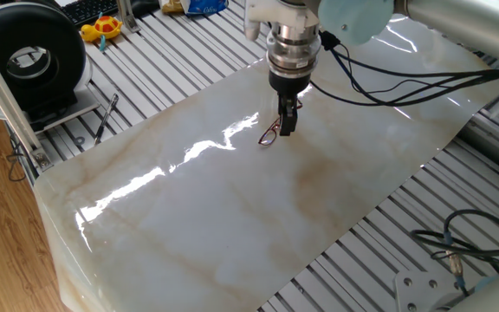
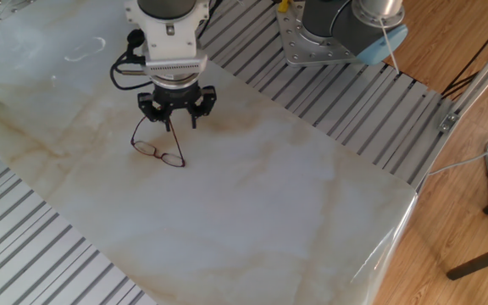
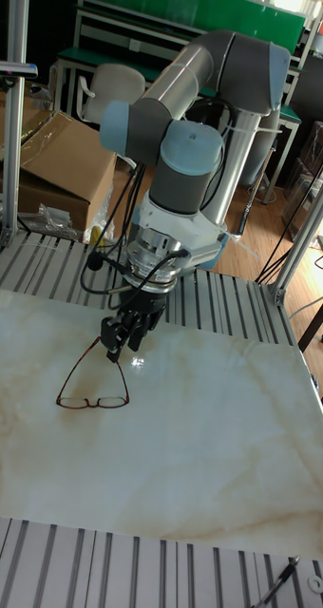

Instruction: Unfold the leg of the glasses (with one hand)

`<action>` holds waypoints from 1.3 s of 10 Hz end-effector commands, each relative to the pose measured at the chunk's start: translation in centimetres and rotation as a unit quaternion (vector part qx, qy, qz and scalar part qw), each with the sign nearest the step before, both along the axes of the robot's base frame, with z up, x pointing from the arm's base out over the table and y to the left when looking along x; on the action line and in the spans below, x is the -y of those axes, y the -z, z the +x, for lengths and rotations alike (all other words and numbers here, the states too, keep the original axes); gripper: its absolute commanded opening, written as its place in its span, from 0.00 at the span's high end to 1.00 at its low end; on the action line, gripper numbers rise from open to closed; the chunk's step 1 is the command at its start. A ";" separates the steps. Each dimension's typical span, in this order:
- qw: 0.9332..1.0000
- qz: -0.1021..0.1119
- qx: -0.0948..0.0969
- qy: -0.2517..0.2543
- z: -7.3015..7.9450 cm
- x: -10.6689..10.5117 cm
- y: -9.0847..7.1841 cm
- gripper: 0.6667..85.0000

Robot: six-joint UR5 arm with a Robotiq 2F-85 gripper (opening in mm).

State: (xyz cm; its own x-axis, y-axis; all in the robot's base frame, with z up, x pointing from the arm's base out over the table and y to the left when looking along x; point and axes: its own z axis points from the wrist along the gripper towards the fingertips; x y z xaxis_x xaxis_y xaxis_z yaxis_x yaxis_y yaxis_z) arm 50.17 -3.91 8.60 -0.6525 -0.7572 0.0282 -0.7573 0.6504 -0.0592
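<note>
The glasses (image 2: 158, 152) lie on the pale marble-patterned sheet (image 2: 252, 195), lenses toward the near edge. Both slim temple arms run back toward the hand. They also show as thin dark-red glasses (image 3: 91, 401) in the tall view and small glasses (image 1: 268, 134) beside the fingers in the first fixed view. My black gripper (image 2: 181, 124) hangs above the sheet at the temple tips, fingers apart. Its left fingertip (image 3: 111, 350) overlaps the temple ends in the picture; I cannot tell whether it touches them. The gripper (image 1: 287, 124) is seen edge-on there.
A black pen-like tool (image 1: 105, 117) lies on the slatted table left of the sheet, near a round black device (image 1: 31, 52) and a yellow toy (image 1: 102, 28). Cables (image 1: 470, 243) trail at the right. The arm's base plate (image 2: 312, 38) stands behind the sheet.
</note>
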 end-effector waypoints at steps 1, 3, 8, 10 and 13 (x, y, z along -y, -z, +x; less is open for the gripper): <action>1.000 0.002 0.005 -0.007 1.1 1.5 0.2 0.66; 1.000 0.001 0.010 -0.002 1.6 2.3 0.3 0.83; 0.999 0.013 -0.009 0.034 1.8 -0.6 -0.6 0.99; 0.999 0.013 -0.016 0.041 1.6 -1.4 -1.5 0.99; 0.999 0.000 -0.024 0.038 1.1 -1.9 -3.1 0.99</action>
